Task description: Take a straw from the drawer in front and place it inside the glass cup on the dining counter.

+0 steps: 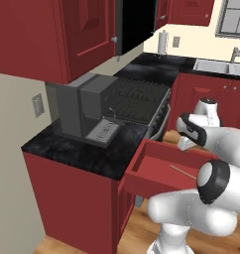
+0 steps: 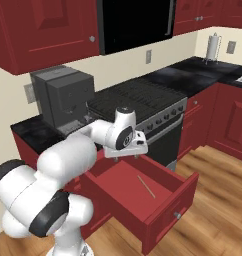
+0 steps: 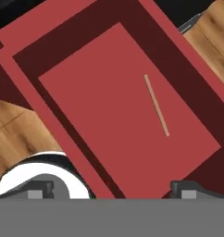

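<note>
End effector above the open drawer, straw lying flat inside it.

The drawer (image 2: 143,197) is pulled out, and the straw (image 2: 146,186) lies alone on its floor, nearer to the front panel and to the right wall than to the back. The end effector (image 2: 128,158) hangs over the middle of the drawer's length and points down; its fingers (image 3: 188,189) stand wide apart and hold nothing. In the hand view the straw (image 3: 156,105) is ahead of the tips and toward the right finger, with its long axis running almost away from the hand, a little slanted. I judge the hand must go sideways toward the right wall, come down, and close across the thin stick, not along it.
</note>
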